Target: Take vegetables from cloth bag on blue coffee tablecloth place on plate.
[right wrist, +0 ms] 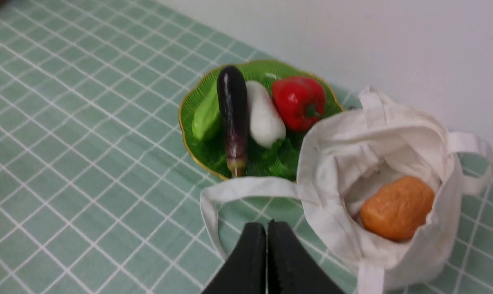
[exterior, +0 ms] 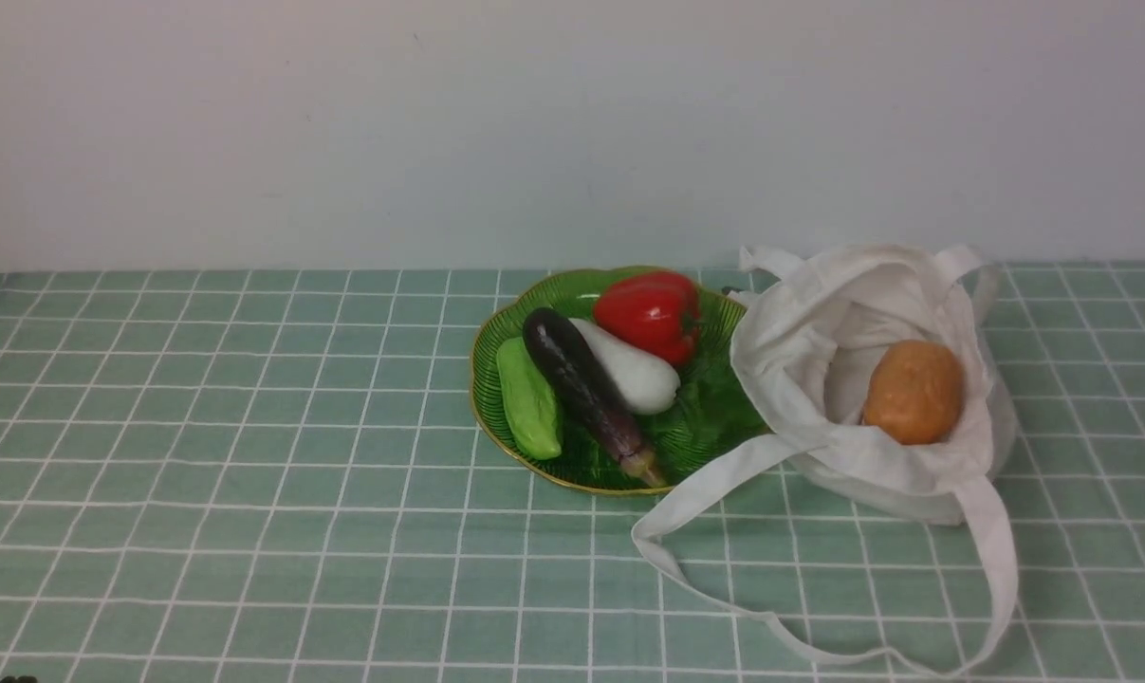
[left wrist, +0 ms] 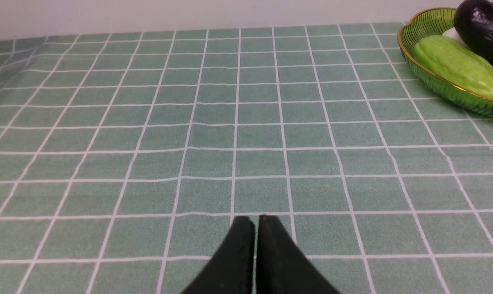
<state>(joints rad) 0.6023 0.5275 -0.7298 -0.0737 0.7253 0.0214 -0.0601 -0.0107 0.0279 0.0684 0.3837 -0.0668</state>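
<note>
The dark purple eggplant (exterior: 586,389) lies on the green plate (exterior: 485,375), also seen in the right wrist view (right wrist: 232,118). The orange-brown potato (exterior: 913,392) sits inside the open white cloth bag (exterior: 800,360) on the blue-green checked tablecloth (exterior: 202,455). In the right wrist view my right gripper (right wrist: 266,226) is shut and empty, above the cloth in front of the bag (right wrist: 393,134), near its strap; the potato (right wrist: 397,207) lies beyond it. My left gripper (left wrist: 254,220) is shut and empty over bare cloth, away from the plate (left wrist: 438,83). Neither gripper shows in the front view.
A red pepper (exterior: 650,313), a white gourd (exterior: 634,372) and a light green gourd (exterior: 529,400) also lie on the plate. The bag's long straps (exterior: 994,560) trail over the cloth toward the front. A plain wall stands behind the table.
</note>
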